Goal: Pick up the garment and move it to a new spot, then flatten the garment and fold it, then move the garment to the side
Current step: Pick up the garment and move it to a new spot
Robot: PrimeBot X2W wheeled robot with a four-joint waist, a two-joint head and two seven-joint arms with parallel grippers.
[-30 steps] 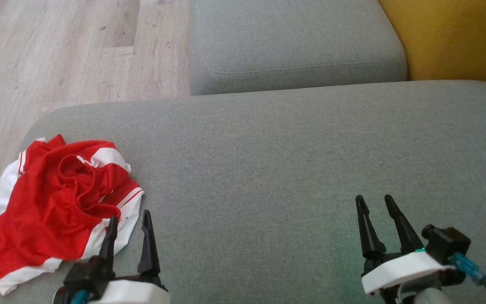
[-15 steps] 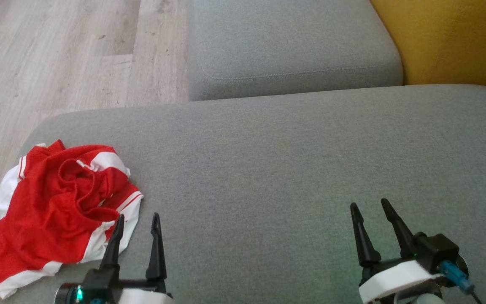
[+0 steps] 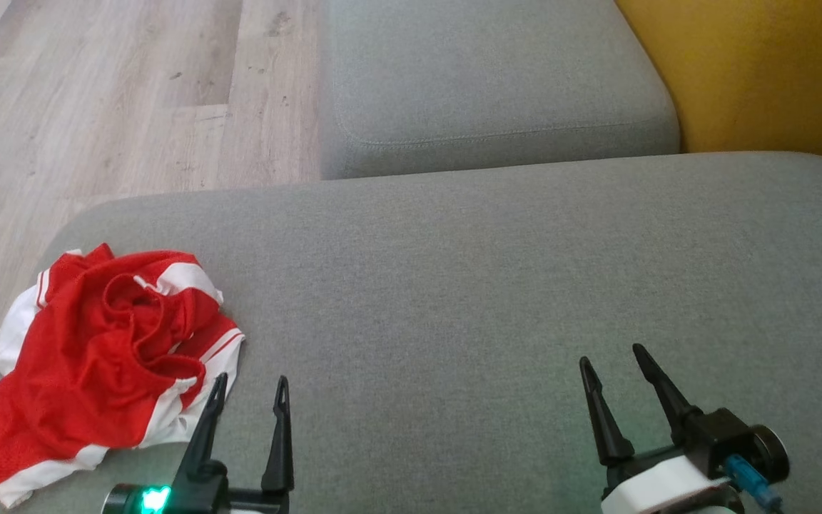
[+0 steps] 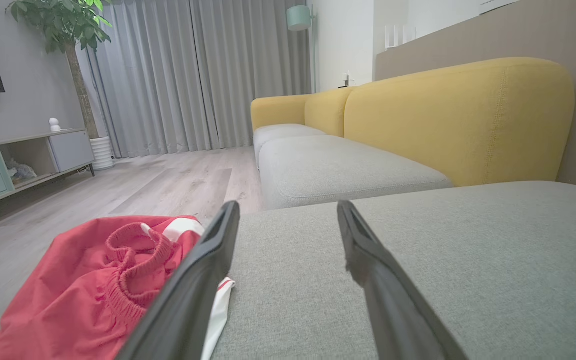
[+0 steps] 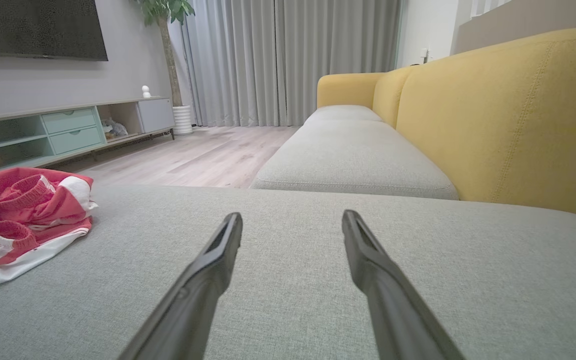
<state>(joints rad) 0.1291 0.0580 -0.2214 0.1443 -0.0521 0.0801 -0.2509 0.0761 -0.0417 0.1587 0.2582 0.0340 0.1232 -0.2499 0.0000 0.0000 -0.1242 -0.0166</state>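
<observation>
Jaws wide on both arms, nothing held. Garment [image 3: 97, 343] lies crumpled just left of your left jaws, near the seat cushion [image 3: 468, 285] edge. Risk: pinching one loose layer, or dragging it onto the floor [image 3: 97, 107].

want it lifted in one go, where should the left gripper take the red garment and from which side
Probably the bunched waistband ridged up mid-heap on the garment, coming from above with the open left gripper. The raised fold is easy to pinch; the edges lie flat on the cushion.
</observation>
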